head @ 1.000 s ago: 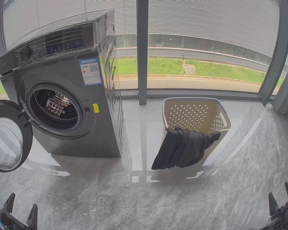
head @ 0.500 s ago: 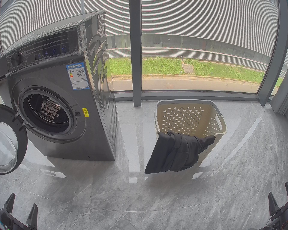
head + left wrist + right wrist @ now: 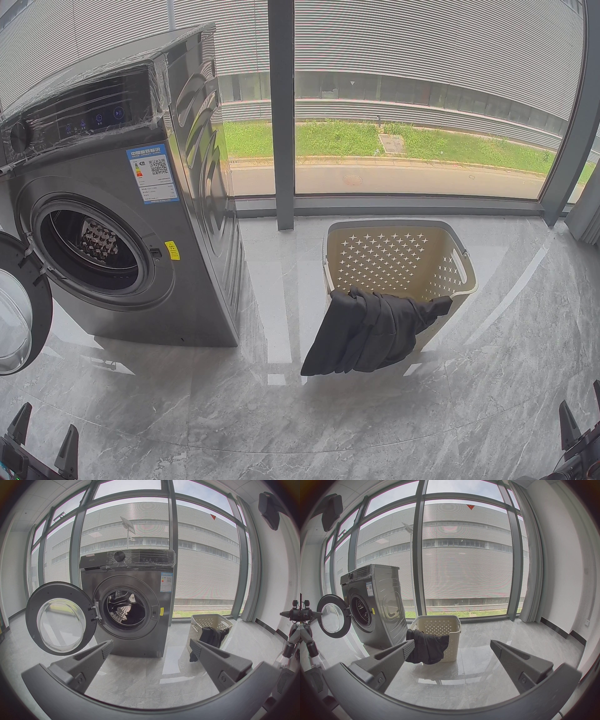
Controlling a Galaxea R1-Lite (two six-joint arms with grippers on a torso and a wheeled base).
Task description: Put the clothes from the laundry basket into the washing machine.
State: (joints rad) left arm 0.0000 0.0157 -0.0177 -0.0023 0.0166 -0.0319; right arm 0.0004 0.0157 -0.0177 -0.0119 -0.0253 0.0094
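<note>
A cream laundry basket stands on the floor by the window, with a black garment draped over its near rim. The grey washing machine stands to its left, its round door swung open and the drum dark inside. My left gripper sits low at the front left, open and holding nothing. My right gripper is low at the front right, also open and far from the basket. The left wrist view faces the washing machine; the right wrist view faces the basket and garment.
Glossy grey marble floor spreads between me and the basket. A large window with a dark mullion runs behind. A curtain hangs at the far right.
The head camera has shifted: the washing machine and basket now appear lower and further left in the picture. Both grippers have moved a little at the same height, and the garment hangs as before.
</note>
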